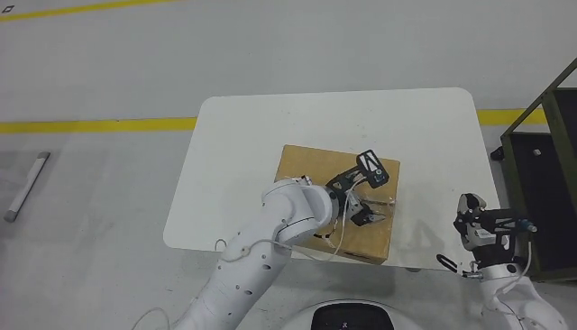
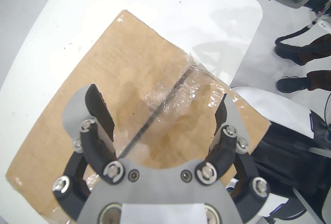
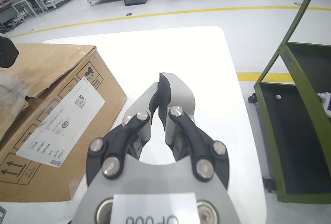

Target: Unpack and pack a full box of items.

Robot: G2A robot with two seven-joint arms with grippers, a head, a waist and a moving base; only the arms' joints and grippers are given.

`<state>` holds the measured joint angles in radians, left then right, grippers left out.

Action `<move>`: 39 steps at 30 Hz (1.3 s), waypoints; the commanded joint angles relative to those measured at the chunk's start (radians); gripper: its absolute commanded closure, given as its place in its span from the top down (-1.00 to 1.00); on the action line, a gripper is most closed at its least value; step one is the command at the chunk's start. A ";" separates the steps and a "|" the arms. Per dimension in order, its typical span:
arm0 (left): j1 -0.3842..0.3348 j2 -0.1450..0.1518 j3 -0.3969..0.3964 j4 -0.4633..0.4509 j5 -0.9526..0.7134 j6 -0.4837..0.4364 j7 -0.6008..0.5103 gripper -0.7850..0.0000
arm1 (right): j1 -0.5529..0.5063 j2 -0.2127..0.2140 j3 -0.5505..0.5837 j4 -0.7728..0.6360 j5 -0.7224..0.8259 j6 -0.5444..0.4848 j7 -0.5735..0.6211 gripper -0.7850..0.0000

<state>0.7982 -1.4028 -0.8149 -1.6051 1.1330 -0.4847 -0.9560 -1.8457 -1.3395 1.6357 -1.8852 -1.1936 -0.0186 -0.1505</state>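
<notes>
The desk (image 1: 261, 132) in front of me is white with rounded corners and stands on a grey floor (image 1: 108, 50) marked with yellow lines. One brown cardboard box (image 1: 311, 163) lies directly on it, close to the edge nearest me and turned slightly askew. Its top seam is covered with clear tape, and a white label is stuck on one side wall.

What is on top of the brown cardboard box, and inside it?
Crinkled clear tape covers the top seam of the brown cardboard box; the open left pincer is above. Flaps hide the contents.
</notes>
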 commanded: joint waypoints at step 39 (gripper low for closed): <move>-0.023 -0.008 0.073 0.001 0.047 -0.039 -0.031 -0.22 | 0.003 0.000 0.002 0.008 -0.001 -0.004 0.003 -1.00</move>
<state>0.7733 -1.4112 -0.7416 -1.6029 1.1796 -0.5261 -0.9886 -1.8431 -1.3397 1.6379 -1.8778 -1.1945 -0.0217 -0.1468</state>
